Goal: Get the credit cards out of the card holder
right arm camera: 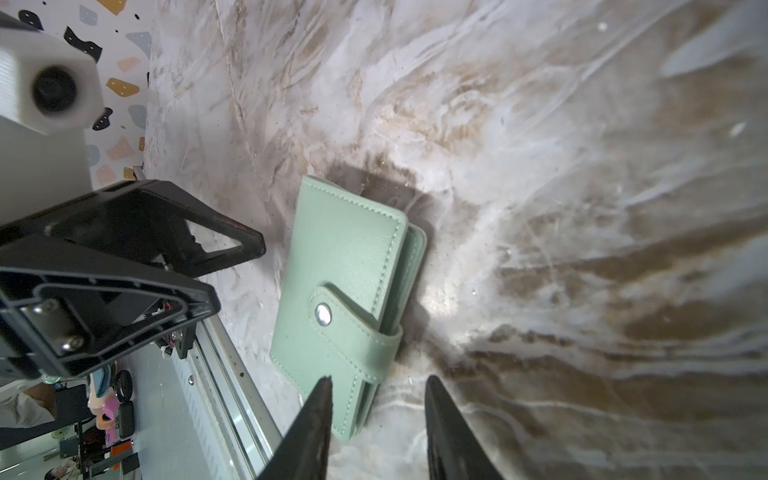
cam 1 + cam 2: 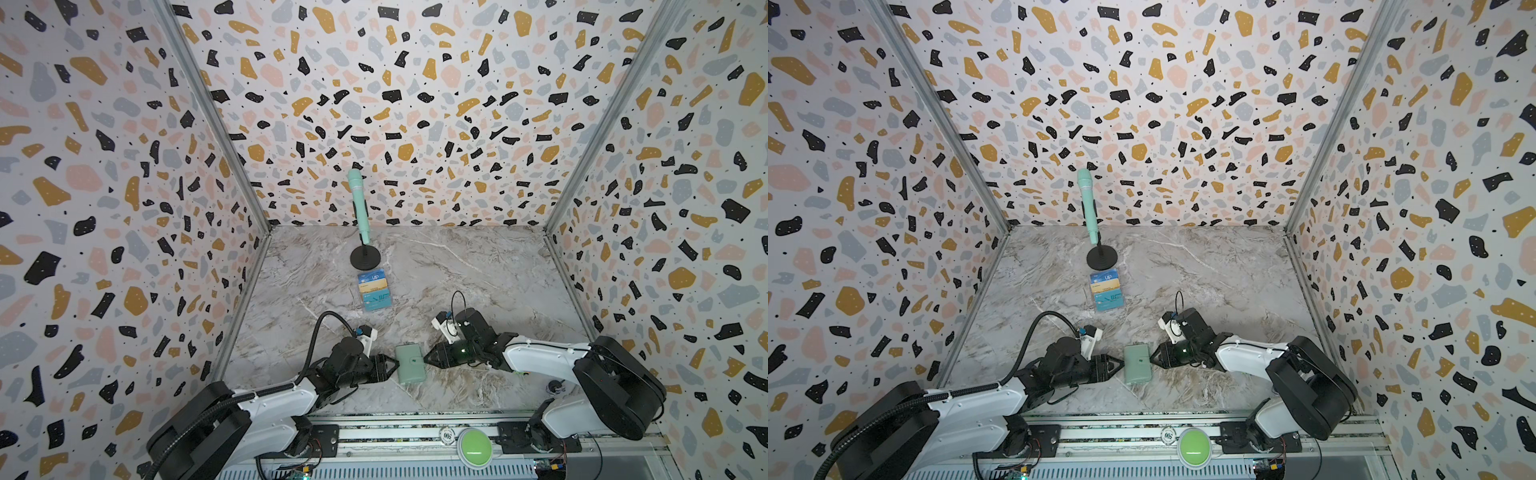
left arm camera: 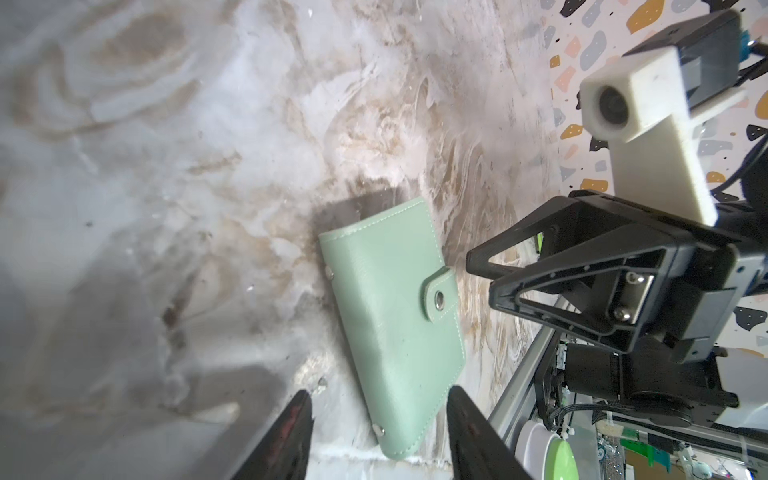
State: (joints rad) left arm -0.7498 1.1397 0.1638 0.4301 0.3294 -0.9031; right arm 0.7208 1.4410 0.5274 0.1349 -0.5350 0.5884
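Top views: holder [image 2: 410, 363] between end effectors [image 2: 397, 365] [image 2: 424, 357]

The inside of the card holder [image 3: 390, 324] is hidden by its closed cover and fastened snap tab [image 3: 438, 299], so no credit cards can be made out in it from any view. In the wrist views the left gripper [image 3: 380, 390] and the right gripper [image 1: 379, 378] are cut off by the picture's edge, and whether their tips touch the card holder cannot be told. The print on the cards in the clear stand [image 2: 374, 291], farther back, is too small to be read.
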